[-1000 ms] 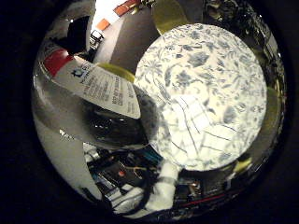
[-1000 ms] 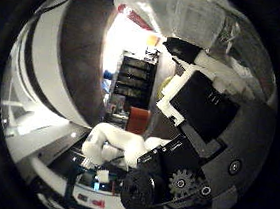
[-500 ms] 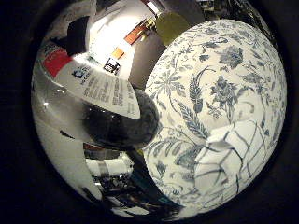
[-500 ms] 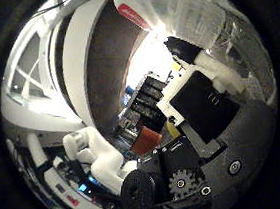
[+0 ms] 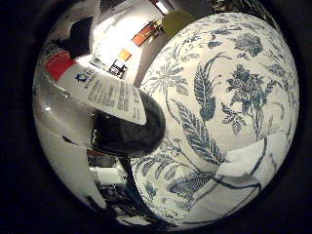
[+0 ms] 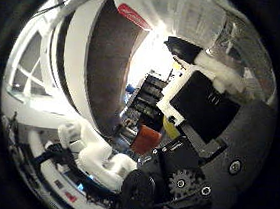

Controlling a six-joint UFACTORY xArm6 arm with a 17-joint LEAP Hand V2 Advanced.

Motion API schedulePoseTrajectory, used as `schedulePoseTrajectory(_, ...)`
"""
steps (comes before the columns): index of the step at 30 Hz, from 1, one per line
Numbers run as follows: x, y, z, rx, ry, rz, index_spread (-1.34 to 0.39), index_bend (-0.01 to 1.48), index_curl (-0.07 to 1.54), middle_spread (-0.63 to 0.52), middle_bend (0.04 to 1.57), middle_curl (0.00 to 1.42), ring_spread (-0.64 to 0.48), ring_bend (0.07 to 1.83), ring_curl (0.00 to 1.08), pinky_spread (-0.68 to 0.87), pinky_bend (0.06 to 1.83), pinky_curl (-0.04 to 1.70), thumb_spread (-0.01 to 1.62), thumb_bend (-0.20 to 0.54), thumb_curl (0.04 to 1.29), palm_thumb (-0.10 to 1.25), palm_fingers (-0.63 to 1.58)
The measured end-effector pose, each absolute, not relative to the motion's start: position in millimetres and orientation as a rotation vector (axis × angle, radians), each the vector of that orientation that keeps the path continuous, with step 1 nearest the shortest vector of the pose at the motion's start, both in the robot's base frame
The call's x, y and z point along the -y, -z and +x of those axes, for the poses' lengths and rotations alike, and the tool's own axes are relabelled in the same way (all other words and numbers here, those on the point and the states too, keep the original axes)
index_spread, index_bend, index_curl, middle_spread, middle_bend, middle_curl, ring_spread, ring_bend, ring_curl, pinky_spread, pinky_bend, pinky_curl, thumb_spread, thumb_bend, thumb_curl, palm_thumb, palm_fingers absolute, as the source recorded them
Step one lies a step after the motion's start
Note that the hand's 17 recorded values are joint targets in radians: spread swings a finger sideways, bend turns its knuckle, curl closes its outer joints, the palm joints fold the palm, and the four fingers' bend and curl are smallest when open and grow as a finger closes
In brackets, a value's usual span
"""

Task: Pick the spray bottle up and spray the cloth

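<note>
hand [image 6: 191, 140] curled round bottle [image 5: 92, 97] | floral tablecloth [image 5: 219, 97] and cloth [image 5: 243, 170] loom larger than before | closing in, spray next

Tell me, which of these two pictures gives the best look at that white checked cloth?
The little finger side palm view: the cloth, white with dark lines, lies on the blue-flowered tablecloth beside the spray bottle close to the palm. The thumb side view shows none of the cloth, only the bottle, the hand and the room behind.
</note>
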State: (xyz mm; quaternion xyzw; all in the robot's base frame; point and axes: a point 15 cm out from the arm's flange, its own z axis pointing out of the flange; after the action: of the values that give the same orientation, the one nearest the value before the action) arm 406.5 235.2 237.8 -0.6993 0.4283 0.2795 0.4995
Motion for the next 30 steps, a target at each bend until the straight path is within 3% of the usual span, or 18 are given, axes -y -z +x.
schedulePoseTrajectory(6,-234.7,-236.1,404.5,-1.03,-0.676,-1.706,-0.19,0.91,0.65,-0.05,1.26,0.54,-0.14,1.39,0.53,-0.28,1.0,1.07,0.84,-0.038,0.72,0.92,1.14)
schedulePoseTrajectory(11,-236.2,-232.0,397.9,-1.011,-0.682,-1.754,-0.22,0.52,0.62,-0.07,1.14,0.53,-0.16,1.3,0.51,-0.35,1.04,0.94,0.69,-0.031,0.72,0.91,0.95)
schedulePoseTrajectory(13,-234.5,-228.0,393.9,-1.003,-0.685,-1.788,-0.26,0.34,0.6,-0.08,1.1,0.53,-0.17,1.29,0.52,-0.39,1.06,0.91,0.68,-0.031,0.71,0.91,0.85)
schedulePoseTrajectory(15,-232.5,-224.7,390.5,-0.997,-0.687,-1.819,-0.3,0.25,0.58,-0.09,1.03,0.52,-0.18,1.28,0.52,-0.41,1.05,0.88,0.69,-0.028,0.7,0.92,0.72)
schedulePoseTrajectory(18,-231.4,-226.2,388.3,-0.989,-0.681,-1.841,-0.34,0.2,0.57,-0.11,0.95,0.53,-0.18,1.28,0.53,-0.42,0.99,0.87,0.77,-0.026,0.68,0.91,0.57)
schedulePoseTrajectory(23,-232.0,-237.7,388.6,-0.97,-0.659,-1.845,-0.35,0.25,0.56,-0.11,0.85,0.52,-0.15,1.18,0.52,-0.32,0.8,0.86,0.93,-0.023,0.63,0.88,0.26)
schedulePoseTrajectory(30,-229.4,-261.2,387.6,-0.926,-0.596,-1.87,-0.29,0.31,0.51,-0.02,0.66,0.45,-0.04,0.88,0.43,0.08,0.62,0.78,0.98,-0.024,0.58,0.84,0.1)
